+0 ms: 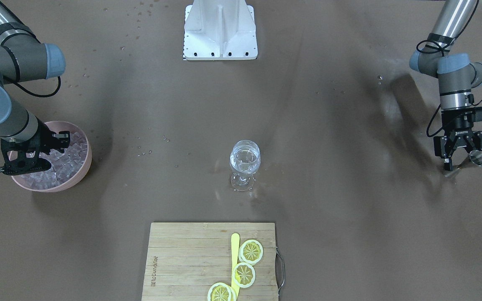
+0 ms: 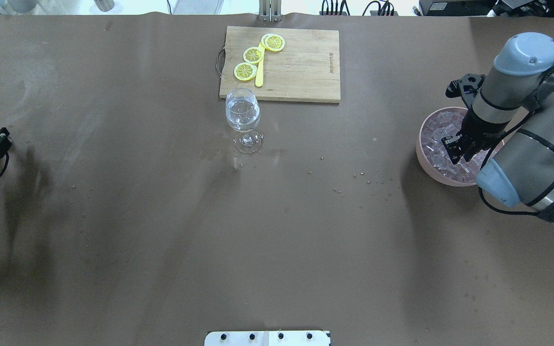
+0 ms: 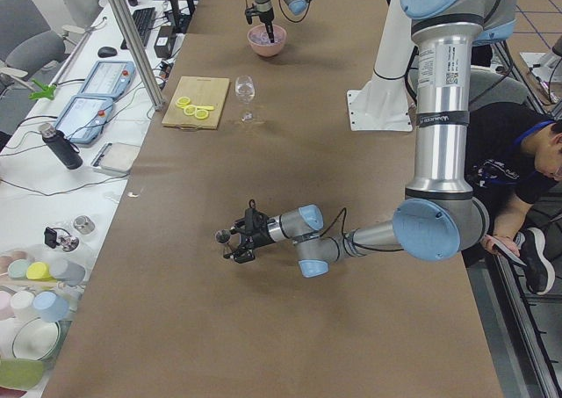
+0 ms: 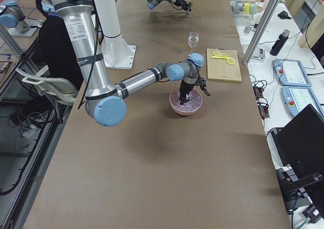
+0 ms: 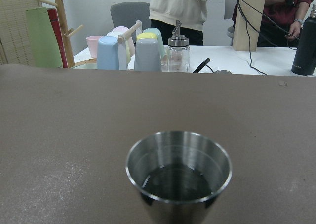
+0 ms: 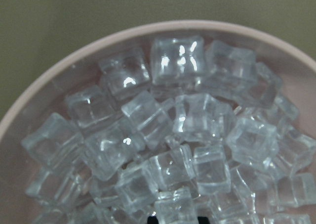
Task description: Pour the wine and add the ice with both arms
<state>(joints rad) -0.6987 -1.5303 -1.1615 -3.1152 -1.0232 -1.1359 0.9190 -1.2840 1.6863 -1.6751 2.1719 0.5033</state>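
Now, right gripper (image 2: pixel 455 151): jaws buried in ice (image 6: pixel 173 115), pink bowl (image 2: pixel 421 149) at frame right; grip unclear.
Left gripper (image 1: pixel 460 161): open around steel jigger (image 5: pixel 143 157).
Risk: glossy cube slips, splashing wineglass (image 1: pixel 245 161).

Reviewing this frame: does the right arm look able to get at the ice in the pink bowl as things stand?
Probably yes: the right gripper hangs low over the uncovered pink bowl, directly above the ice, and nothing covers the cubes.
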